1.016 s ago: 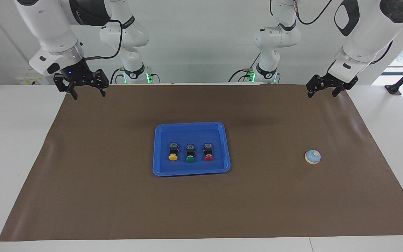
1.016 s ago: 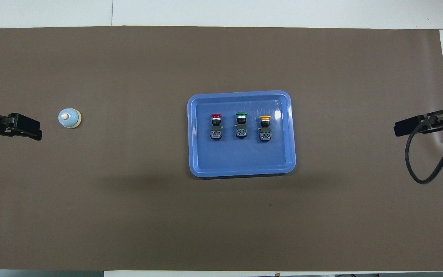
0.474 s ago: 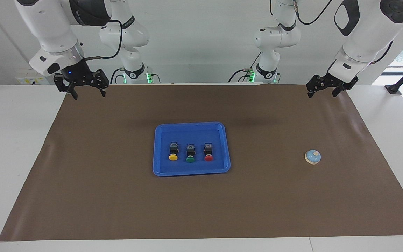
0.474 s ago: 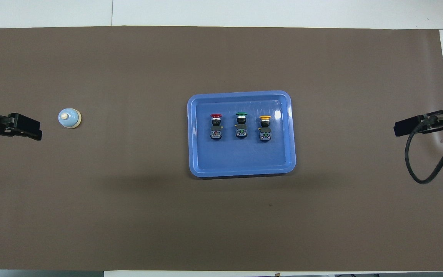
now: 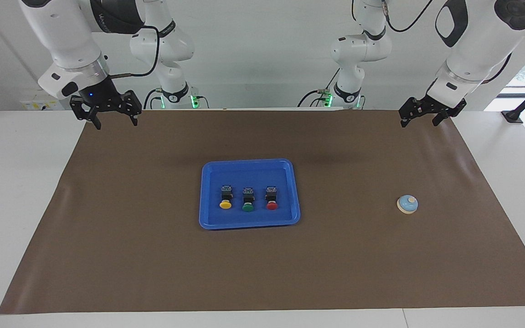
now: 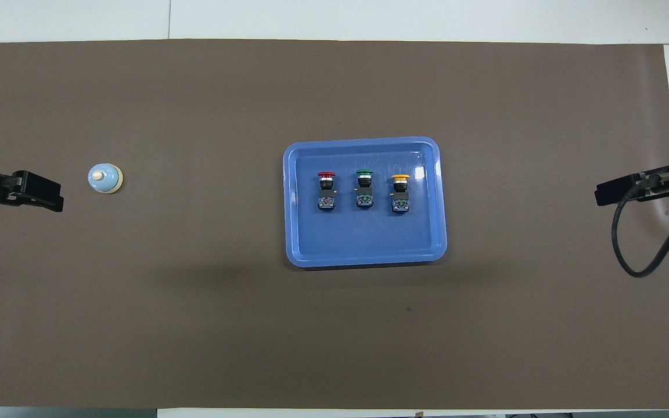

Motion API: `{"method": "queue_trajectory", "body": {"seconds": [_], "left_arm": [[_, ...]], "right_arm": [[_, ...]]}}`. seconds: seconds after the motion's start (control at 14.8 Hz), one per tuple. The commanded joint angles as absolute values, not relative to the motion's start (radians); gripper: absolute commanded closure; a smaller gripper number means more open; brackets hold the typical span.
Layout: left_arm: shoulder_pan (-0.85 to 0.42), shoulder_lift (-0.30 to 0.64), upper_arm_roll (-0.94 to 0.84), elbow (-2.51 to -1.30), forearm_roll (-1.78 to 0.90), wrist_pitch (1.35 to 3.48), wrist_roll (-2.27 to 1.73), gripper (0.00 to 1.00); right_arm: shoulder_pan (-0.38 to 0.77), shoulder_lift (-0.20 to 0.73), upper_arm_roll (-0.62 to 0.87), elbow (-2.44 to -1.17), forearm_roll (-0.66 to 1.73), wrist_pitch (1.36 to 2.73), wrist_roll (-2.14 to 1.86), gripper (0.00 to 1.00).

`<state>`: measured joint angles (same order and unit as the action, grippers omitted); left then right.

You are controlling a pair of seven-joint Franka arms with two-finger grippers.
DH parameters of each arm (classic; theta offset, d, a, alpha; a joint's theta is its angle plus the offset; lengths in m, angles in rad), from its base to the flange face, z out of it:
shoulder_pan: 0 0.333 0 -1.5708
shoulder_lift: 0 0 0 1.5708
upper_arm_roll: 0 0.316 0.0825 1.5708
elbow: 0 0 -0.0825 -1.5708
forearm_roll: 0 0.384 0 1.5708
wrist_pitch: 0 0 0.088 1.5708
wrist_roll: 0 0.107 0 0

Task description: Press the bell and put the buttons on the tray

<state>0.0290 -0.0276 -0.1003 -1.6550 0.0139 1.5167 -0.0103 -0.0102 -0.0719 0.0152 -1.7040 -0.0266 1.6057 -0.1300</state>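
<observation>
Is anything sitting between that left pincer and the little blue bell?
Nothing visible does. The left pincer, open, hangs over the brown mat at its own end of the table; only bare mat lies between it and the bell.

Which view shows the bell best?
Overhead view: the bell appears with its blue dome, cream base rim and knob clearly separated, standing alone on the brown mat toward the left arm's end. The facing view shows it too, clear of everything, with the knob less distinct.

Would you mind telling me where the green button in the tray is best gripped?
Grip the green button from above, across its black body, fingers into the gaps toward the red button and yellow button; it lies flat, its cap pointing away from the robots.
</observation>
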Motion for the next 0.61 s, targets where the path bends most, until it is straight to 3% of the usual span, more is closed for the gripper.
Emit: {"method": "queue_trajectory", "body": {"seconds": [0.0,0.14,0.2,0.34,0.54], "left_arm": [[0.015,-0.02,-0.097,-1.643,0.031,1.552,-0.008,0.0],[0.031,-0.026,-0.094,-1.655,0.029,1.558,-0.012,0.0],[0.031,-0.031,-0.092,-1.672,0.031,1.577,-0.008,0.05],[0.031,-0.047,-0.091,-1.712,0.031,1.623,-0.002,1.0],[0.034,-0.037,-0.091,-1.744,0.031,1.686,-0.012,1.0]], "right_arm": [[-0.015,-0.071,0.015,-1.7,-0.017,1.586,-0.118,0.0],[-0.015,-0.071,0.015,-1.7,-0.017,1.586,-0.118,0.0],[-0.015,-0.071,0.015,-1.7,-0.017,1.586,-0.118,0.0],[-0.015,-0.071,0.015,-1.7,-0.017,1.586,-0.118,0.0],[-0.015,-0.071,0.015,-1.7,-0.017,1.586,-0.118,0.0]]}}
